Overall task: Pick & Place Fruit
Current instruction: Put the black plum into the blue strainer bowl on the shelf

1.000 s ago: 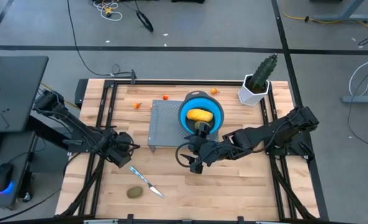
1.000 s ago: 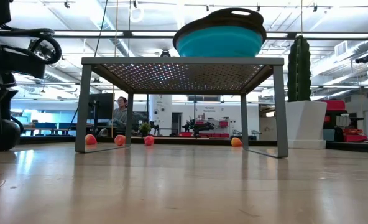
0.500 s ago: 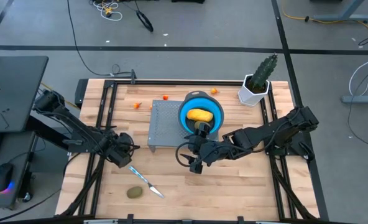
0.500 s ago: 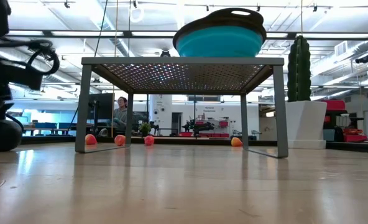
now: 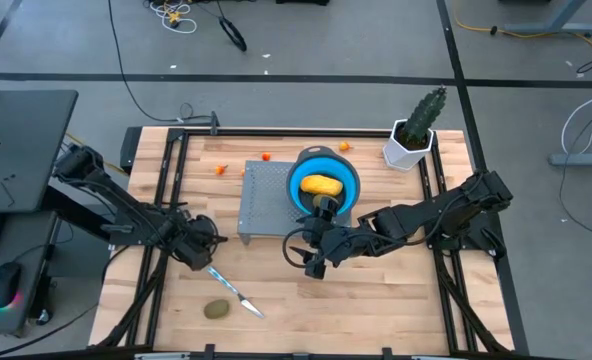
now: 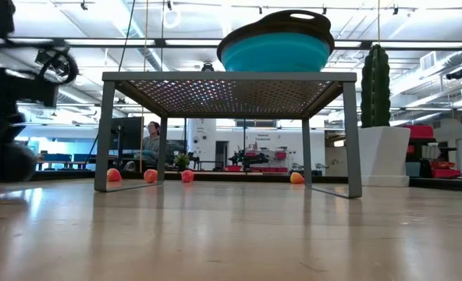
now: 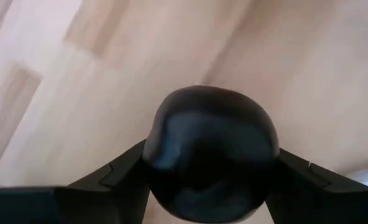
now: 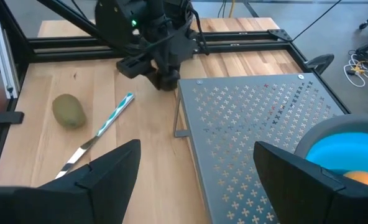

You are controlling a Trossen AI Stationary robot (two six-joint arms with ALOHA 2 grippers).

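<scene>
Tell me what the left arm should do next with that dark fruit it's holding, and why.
Probably carry it toward the blue bowl on the perforated stand. The left gripper is shut on the dark round fruit above the wood, and a yellow-orange fruit already sits in that bowl.

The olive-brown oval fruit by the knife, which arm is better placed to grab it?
Right, probably: the right gripper is open, while the left gripper, nearer the olive-brown oval fruit, already holds the dark round fruit.

My left gripper [image 5: 198,243] is hanging low over the table's left part w/ fingers [image 7: 119,177] clamped on a dark round fruit [image 7: 210,149]. My right gripper [image 5: 314,262] is waiting near the table's middle, arm stretched across, fingers [image 8: 103,171] spread wide.
</scene>
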